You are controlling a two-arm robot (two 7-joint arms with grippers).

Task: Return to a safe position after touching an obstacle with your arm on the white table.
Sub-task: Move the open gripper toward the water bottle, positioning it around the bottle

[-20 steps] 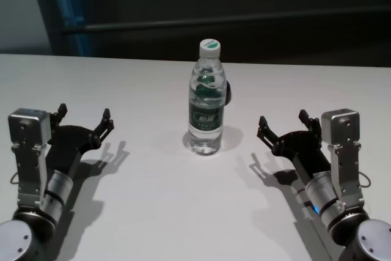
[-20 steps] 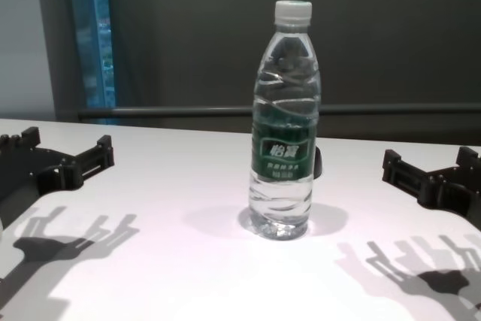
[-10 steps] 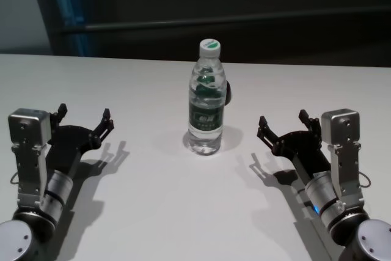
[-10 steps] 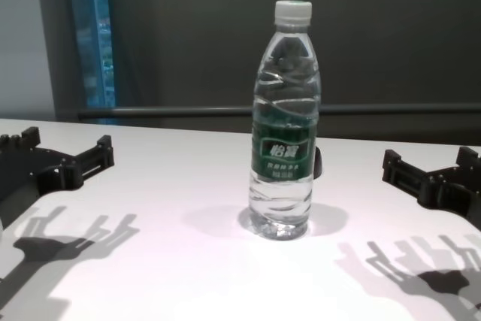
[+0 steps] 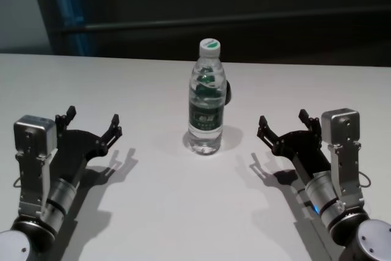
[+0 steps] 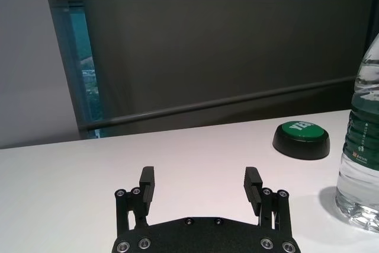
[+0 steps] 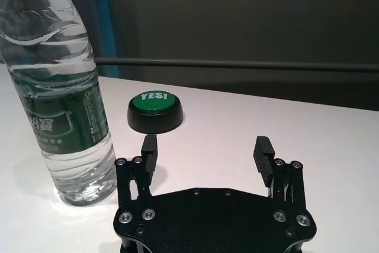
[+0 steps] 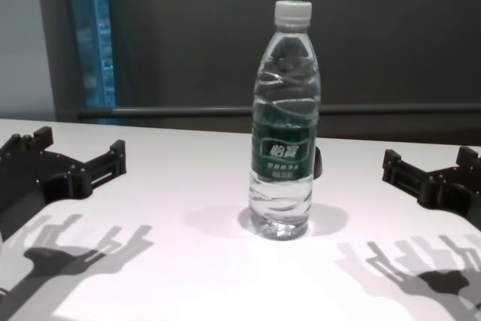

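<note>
The obstacle, a clear water bottle (image 5: 205, 108) with a white cap and dark green label, stands upright mid-table on the white table (image 5: 183, 212). It also shows in the chest view (image 8: 284, 148) and both wrist views (image 6: 361, 146) (image 7: 65, 105). My left gripper (image 5: 93, 115) hovers low over the table, well left of the bottle and apart from it, open and empty (image 6: 199, 179). My right gripper (image 5: 282, 118) sits to the bottle's right, also apart from it, open and empty (image 7: 206, 146).
A low black round button with a green "YES!" top (image 7: 155, 111) sits just behind the bottle (image 6: 301, 139). Beyond the table's far edge are a dark wall and a horizontal rail (image 8: 188, 112).
My left arm has shifted a little to the right, toward the bottle, its gripper still open. The right arm and the bottle have not moved.
</note>
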